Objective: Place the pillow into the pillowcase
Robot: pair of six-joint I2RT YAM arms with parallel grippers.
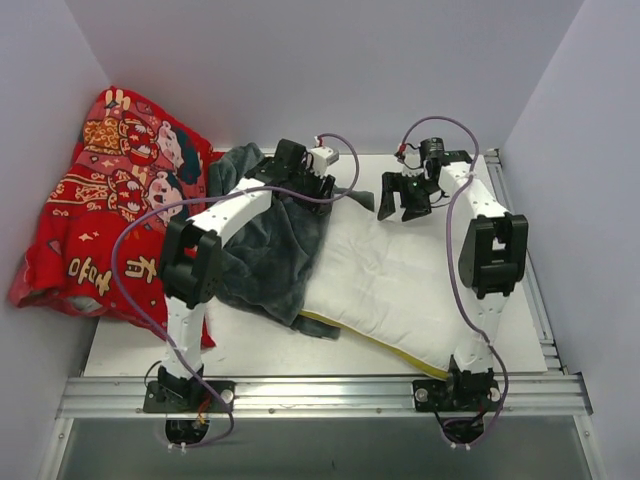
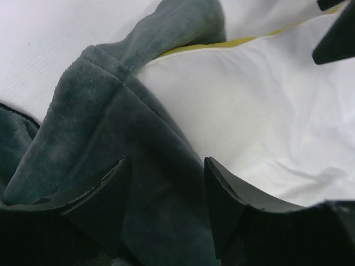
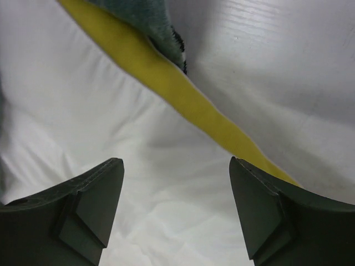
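— So, where do things stand on your end?

— Both pincers are spread and I've hold of nothing. My left pincer [image 2: 166,172] hangs with its jaws apart over the pillowcase [image 2: 105,133]. Grey plush lies beneath the gap, not pinched as far as I can see. My right pincer [image 3: 175,166] is wide too, over the bare white of the pillow [image 3: 83,111], with the yellow band [image 3: 166,94] running across just ahead of it.

— And the pillow itself?

— Flat on the surface [image 1: 250,350], slantwise, mostly uncovered. The pillowcase is heaped over its left end, between the pillow and the red cloth [image 1: 110,200] piled against the left wall. Whether that end is truly inside the sack or only under it, I can't tell from above.

— How will they handle?

— I reckon both are light and soft. The pillow will likely sag and fold if I lift it by one corner. I'd take it along the yellow edge, where the stuffing looks thin enough for the jaws to close on. The pillowcase is limp and plush, so it'll probably slump shut once it's slack, and a pinch may catch both layers at once. I'd want only one layer of its open edge in the left pincer, held up to keep the mouth gaping. The right pincer would then feed the pillow in. The plush should drag on the pillow's cover, so short pushes, I think.
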